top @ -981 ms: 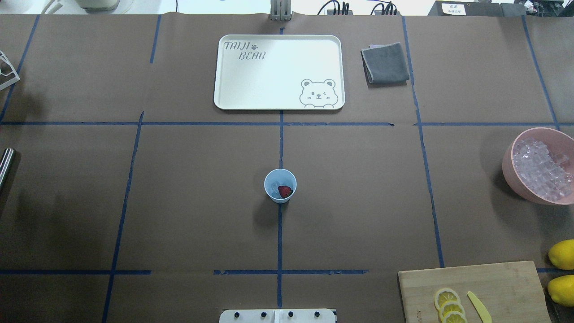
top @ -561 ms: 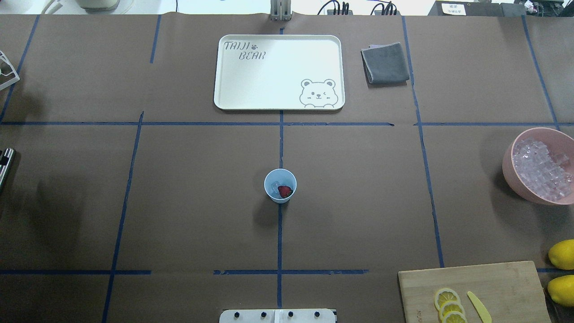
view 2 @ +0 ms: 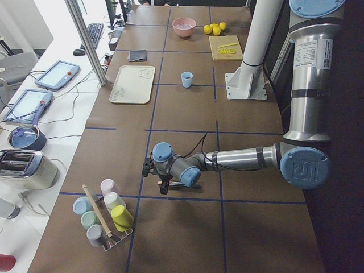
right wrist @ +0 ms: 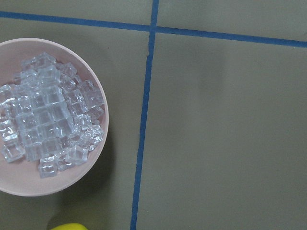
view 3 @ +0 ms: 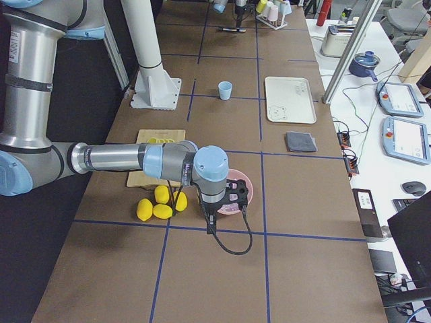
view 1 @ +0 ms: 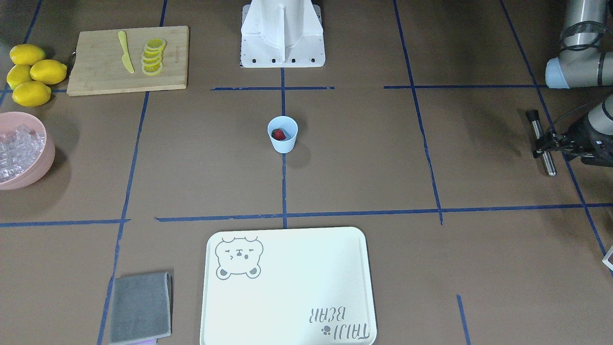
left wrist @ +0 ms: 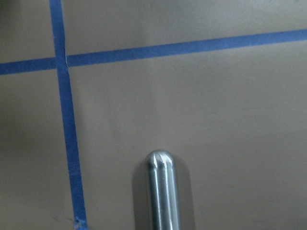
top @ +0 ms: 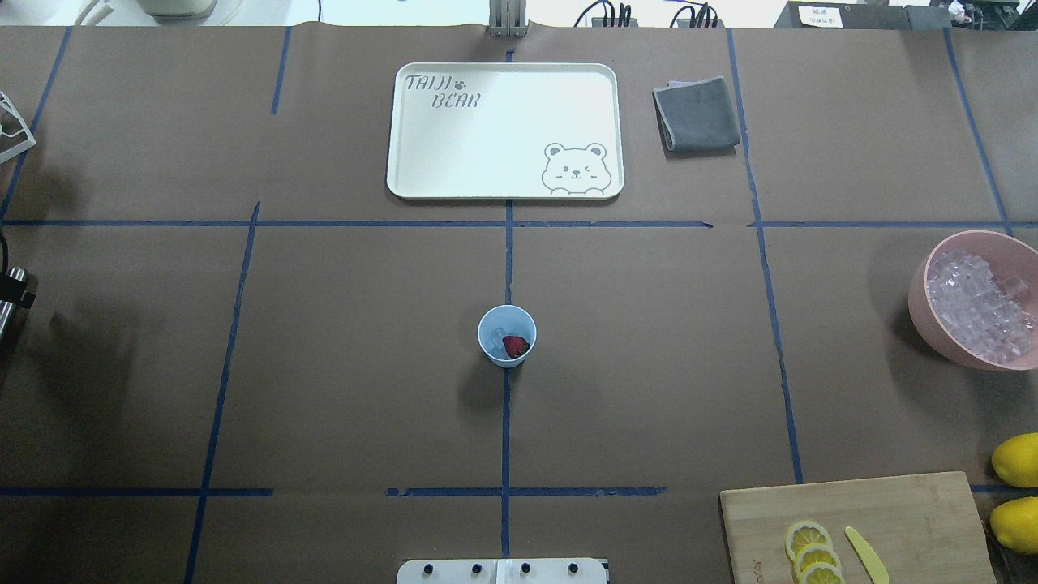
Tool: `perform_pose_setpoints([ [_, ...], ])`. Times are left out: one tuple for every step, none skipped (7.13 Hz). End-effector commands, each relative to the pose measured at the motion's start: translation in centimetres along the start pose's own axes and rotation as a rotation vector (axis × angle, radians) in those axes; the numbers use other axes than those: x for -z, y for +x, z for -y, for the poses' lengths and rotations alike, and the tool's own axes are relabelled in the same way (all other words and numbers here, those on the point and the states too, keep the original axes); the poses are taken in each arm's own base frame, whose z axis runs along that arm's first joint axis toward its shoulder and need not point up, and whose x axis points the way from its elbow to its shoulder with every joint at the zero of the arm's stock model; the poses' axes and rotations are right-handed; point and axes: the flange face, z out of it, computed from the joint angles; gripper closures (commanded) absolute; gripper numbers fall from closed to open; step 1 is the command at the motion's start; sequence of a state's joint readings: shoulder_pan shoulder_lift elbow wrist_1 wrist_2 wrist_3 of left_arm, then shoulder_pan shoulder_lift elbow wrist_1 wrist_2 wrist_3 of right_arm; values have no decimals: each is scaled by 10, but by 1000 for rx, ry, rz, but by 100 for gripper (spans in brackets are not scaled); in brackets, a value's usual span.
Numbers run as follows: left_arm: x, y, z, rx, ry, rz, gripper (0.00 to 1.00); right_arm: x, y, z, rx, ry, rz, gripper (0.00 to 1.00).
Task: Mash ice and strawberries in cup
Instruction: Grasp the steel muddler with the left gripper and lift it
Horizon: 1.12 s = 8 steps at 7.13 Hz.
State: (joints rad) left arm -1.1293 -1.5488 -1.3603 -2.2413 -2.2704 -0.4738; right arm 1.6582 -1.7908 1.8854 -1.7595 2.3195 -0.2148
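The light blue cup (top: 507,336) stands at the table's middle, also seen in the front view as the cup (view 1: 282,134). Inside it lie a red strawberry (top: 515,346) and a clear piece of ice (top: 495,333). My left gripper (view 1: 546,142) is far off at the table's left end, open over a metal masher rod (view 1: 550,165) lying on the paper. The rod's rounded tip (left wrist: 161,191) shows low in the left wrist view. My right gripper (view 3: 234,198) hangs over the pink bowl, and I cannot tell if it is open or shut.
The pink bowl (top: 920,284) of ice cubes (right wrist: 48,124) sits at the right edge. Near it are whole lemons (top: 1018,458) and a cutting board (top: 900,511) with lemon slices and a yellow knife. A white tray (top: 503,130) and a grey cloth (top: 697,113) lie at the back.
At the overhead view's left edge the rod has shifted a little, and the left gripper's black fingers now show on it. Its shadow on the paper moved. The cup is unchanged.
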Motion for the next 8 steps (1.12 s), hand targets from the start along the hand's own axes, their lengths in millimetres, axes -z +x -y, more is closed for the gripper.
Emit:
perform_pose_setpoints([
  [-4,4,3,10,-4,-2,44,0,0,0,1,1,0,0],
  [-3,5,3,11,-2,-3,77,0,0,0,-1,-1,0,0],
  [-4,3,2,12,-3,0,92,1,-1,0,1,1,0,0],
  [-3,4,2,8,-1,-1,96,0,0,0,0,0,0,0],
  [1,9,4,1,3,-10,100,1,-1,0,1,1,0,0],
  [21,31,13,-38,45,-25,100,1,-1,0,1,2,1,0],
  [49,63,24,-100,105,-54,100,1,-1,0,1,1,0,0],
  [81,101,38,-177,183,-95,98,1,-1,0,1,1,0,0],
])
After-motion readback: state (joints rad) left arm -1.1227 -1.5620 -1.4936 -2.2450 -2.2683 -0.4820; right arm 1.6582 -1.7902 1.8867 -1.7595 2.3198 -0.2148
